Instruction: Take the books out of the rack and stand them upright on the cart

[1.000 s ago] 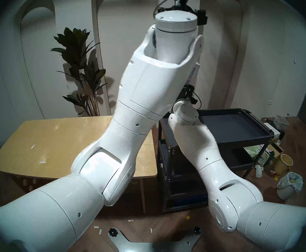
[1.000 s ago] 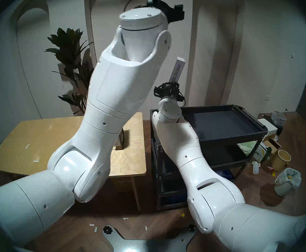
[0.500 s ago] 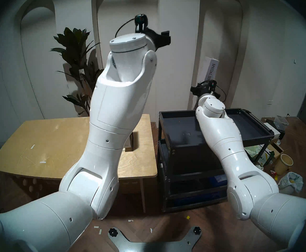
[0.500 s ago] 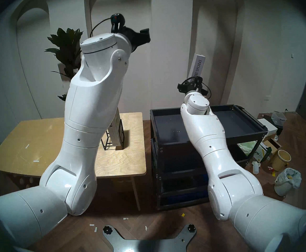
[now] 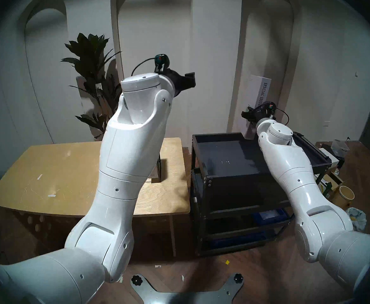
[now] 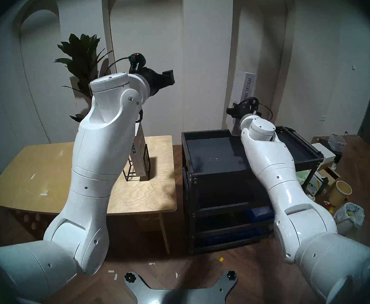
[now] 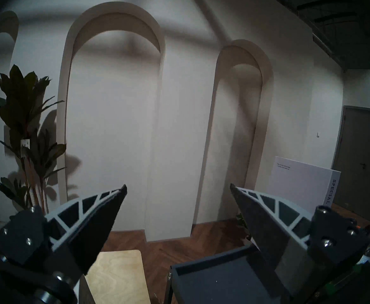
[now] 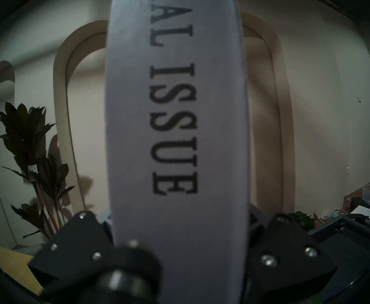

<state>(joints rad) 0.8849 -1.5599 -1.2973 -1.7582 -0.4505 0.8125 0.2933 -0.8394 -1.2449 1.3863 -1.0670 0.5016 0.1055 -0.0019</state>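
The right wrist view shows the right gripper (image 8: 179, 251) clamped on the spine of the tall book (image 8: 175, 121), lettered "SPECIAL ISSUE". From the head, this book (image 5: 255, 99) stands almost upright above the far edge of the cart (image 5: 223, 161). The left gripper (image 7: 178, 191) is spread wide and empty. The shorter book (image 6: 140, 156) sits in the rack (image 6: 133, 173) on the wooden table (image 6: 48, 165).

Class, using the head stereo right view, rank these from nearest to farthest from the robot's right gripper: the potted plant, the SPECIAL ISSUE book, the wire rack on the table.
1. SPECIAL ISSUE book: clamped in the right gripper, over the cart.
2. Wire rack: leftward, on the wooden table.
3. Potted plant: far left, against the wall.
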